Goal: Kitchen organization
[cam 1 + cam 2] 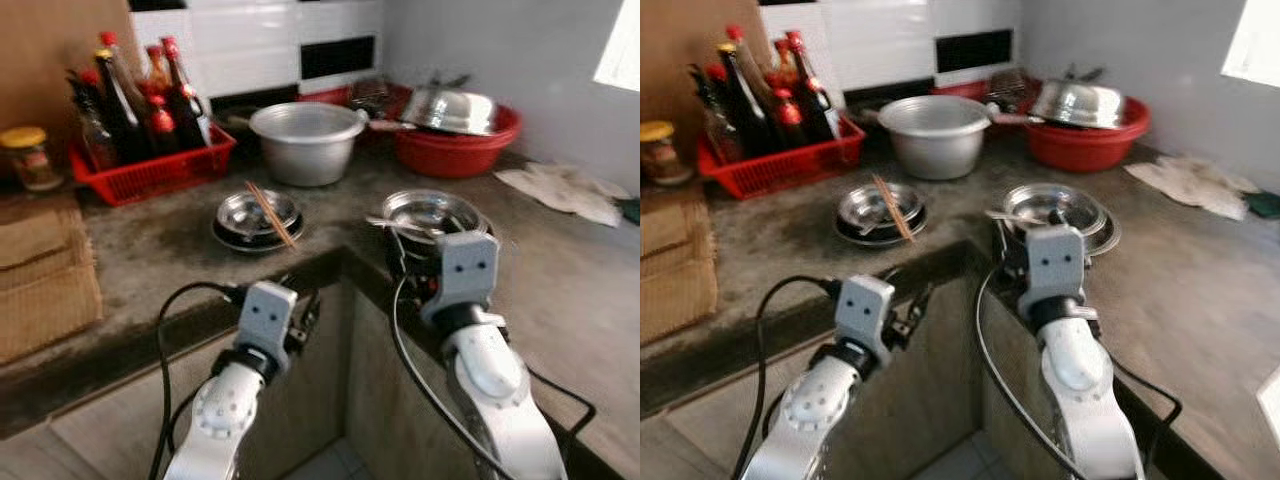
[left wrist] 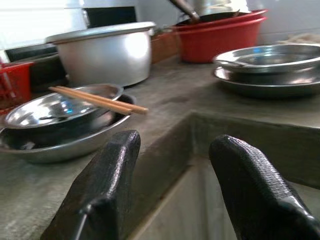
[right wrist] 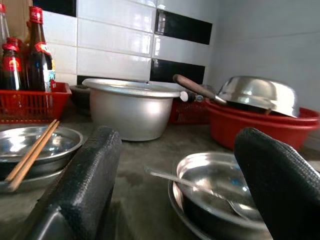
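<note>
Left gripper point(image 2: 172, 187) at lower centre-left, fingers apart, short of the surface point(image 1: 160, 250) edge. Right gripper point(image 3: 180, 185) at centre-right, fingers apart, just before the steel bowl point(image 1: 432, 213). Chopsticks point(image 1: 271, 214) lie across the centre bowl stack point(image 1: 256, 217).

Soft daylight, slightly blurred head views

A plain home kitchen. A rough concrete bench point(image 1: 170, 250) turns an inside corner across the middle of the frame, backed by white and black wall tiles point(image 1: 300, 40) at the top. At upper left a red basket point(image 1: 150, 170) holds sauce bottles point(image 1: 130, 100). An aluminium pot point(image 1: 305, 140) sits at upper centre, a red basin point(image 1: 455, 145) with a steel bowl at upper right, and steel dishes with chopsticks point(image 1: 270, 212) in the middle.
</note>
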Robot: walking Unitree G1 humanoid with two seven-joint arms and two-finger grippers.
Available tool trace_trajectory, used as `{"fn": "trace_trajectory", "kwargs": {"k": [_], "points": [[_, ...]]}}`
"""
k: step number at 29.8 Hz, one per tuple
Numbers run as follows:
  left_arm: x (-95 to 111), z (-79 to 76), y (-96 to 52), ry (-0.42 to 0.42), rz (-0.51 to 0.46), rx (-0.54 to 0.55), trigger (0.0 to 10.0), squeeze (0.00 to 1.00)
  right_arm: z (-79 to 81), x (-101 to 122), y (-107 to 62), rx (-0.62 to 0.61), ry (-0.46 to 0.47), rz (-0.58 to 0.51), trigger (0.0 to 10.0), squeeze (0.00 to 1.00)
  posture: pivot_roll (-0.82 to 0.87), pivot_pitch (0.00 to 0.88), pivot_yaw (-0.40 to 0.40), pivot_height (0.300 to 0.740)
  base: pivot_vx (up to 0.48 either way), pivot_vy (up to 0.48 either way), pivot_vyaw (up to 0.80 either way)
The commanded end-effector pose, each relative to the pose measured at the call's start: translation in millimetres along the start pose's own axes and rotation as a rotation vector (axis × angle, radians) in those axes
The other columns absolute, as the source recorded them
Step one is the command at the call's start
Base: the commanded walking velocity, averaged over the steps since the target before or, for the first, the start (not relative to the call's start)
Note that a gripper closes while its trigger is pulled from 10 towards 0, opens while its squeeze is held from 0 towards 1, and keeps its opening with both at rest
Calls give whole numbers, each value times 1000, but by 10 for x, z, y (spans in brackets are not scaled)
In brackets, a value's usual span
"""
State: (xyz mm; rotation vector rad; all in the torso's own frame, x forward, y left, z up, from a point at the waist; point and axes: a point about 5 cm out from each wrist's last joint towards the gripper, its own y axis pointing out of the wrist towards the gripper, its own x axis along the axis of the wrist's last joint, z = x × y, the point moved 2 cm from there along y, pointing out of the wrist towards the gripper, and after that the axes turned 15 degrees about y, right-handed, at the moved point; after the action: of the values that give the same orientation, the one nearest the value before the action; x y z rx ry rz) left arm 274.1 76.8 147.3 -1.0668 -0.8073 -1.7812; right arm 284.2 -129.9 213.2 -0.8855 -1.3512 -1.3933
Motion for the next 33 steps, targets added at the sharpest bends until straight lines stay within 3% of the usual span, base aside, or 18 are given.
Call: {"fn": "trace_trajectory", "kwargs": {"k": [1,13,15,23,33], "points": [[44,-61,20,-5,-10,-17,10000,0,-62,15,29,-20,1,-3,10000,0,11,0,-6,740,0,0,0],[49,-123,6,-33,-18,-52,10000,0,-72,29,279,77,-126,25,10000,0,9,0,-7,740,0,0,0],[50,-196,-46,-57,-34,-86,10000,0,-45,-13,465,134,-181,68,10000,0,8,12,-14,740,0,0,0],[126,-271,-123,-117,-70,-103,10000,0,-40,-111,784,206,-273,143,10000,0,21,44,-41,740,0,0,0],[164,-303,-195,-130,-82,-104,10000,0,41,-224,954,259,-296,206,10000,0,28,63,-61,740,0,0,0]]}}
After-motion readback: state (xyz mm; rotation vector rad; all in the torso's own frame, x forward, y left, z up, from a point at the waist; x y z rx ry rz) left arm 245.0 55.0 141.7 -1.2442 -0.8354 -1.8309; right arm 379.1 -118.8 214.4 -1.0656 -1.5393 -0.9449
